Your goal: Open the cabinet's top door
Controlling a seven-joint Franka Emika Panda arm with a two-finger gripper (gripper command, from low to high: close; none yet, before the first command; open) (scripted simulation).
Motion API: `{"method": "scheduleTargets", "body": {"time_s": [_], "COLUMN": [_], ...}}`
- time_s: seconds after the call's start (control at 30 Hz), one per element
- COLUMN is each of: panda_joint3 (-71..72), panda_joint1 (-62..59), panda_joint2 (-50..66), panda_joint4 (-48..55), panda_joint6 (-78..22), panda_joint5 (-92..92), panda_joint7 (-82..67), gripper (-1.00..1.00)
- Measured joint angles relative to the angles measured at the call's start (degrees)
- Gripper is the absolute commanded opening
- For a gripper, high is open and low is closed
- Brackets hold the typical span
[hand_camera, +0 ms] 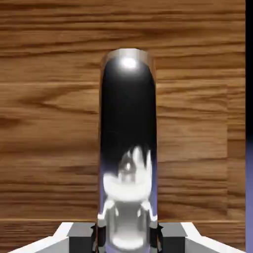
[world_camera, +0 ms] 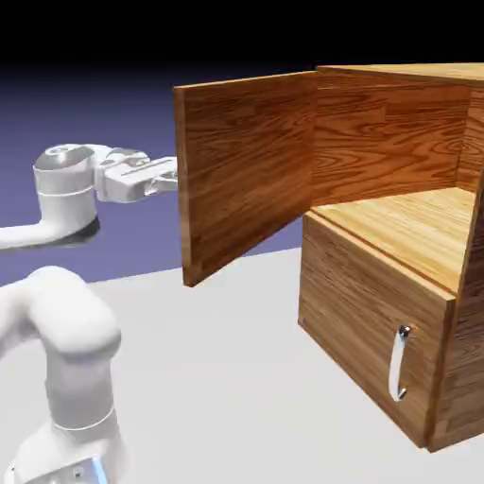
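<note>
One white arm (world_camera: 80, 331) is seen at the exterior view's lower left, its base cut off by the picture's bottom edge. One pale table (world_camera: 217, 359) is spread beneath, its far edge passing behind the door. One cabinet (world_camera: 458, 397) of brown wood grain is set toward the exterior view's right, partly cut off by the picture's edge. One top door (world_camera: 246, 170) is swung wide from the cabinet's front corner farther from the camera, its free edge turned toward the arm. Behind the opening, one upper compartment (world_camera: 406, 222) is exposed, with a lighter wood floor. One lower panel (world_camera: 364, 312) is seated flush in the front below. Two silver handles are counted: the upper handle (hand_camera: 128, 108), long and curved, is mounted on the door's outer face; the lower handle (world_camera: 398, 364) is fixed near the lower panel's right edge. One gripper (hand_camera: 127, 239) is closed narrowly on the upper handle, which is held between its two grey fingertips (hand_camera: 173, 232). White shapes are reflected in that handle's dark, glossy surface.
</note>
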Motion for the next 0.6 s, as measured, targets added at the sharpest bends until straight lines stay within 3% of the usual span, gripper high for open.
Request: {"method": "scheduleTargets", "body": {"time_s": [0.6], "panda_joint3": [27.2], "panda_joint1": [-30.3], "panda_joint2": [9.6], "panda_joint4": [37.0], "panda_joint6": [-30.7], "panda_joint5": [18.1], "panda_joint7": [-0.6], "gripper": [-1.00]}}
